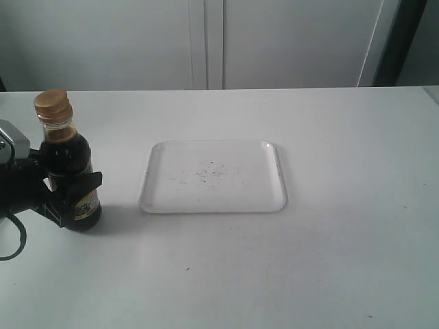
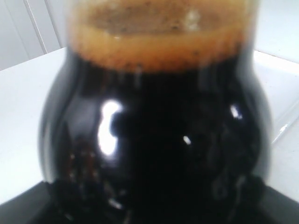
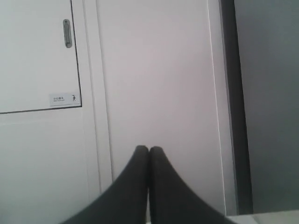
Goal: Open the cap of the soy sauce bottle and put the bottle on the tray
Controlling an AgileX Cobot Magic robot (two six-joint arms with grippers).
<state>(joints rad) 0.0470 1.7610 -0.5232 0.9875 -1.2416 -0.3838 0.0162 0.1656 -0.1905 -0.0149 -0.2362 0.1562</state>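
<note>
Left gripper (image 1: 72, 195) clamped on upright bottle (image 1: 67, 161) left of tray (image 1: 212, 203), cap (image 1: 53, 102) closed; right gripper (image 3: 148, 150) fingers pressed together, holding nothing.

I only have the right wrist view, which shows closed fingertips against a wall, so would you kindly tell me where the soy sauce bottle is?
Observer: The soy sauce bottle stands upright on the table, left of the tray, clamped by the left gripper.
Operator: Thank you. Is the cap open yet?
Observer: No, the cap is shut on the neck.
Operator: Is anything on the tray?
Observer: Only faint dark specks at its middle; the bottle is off it.
Operator: And my right gripper?
Observer: The exterior view does not show it at all.
</note>
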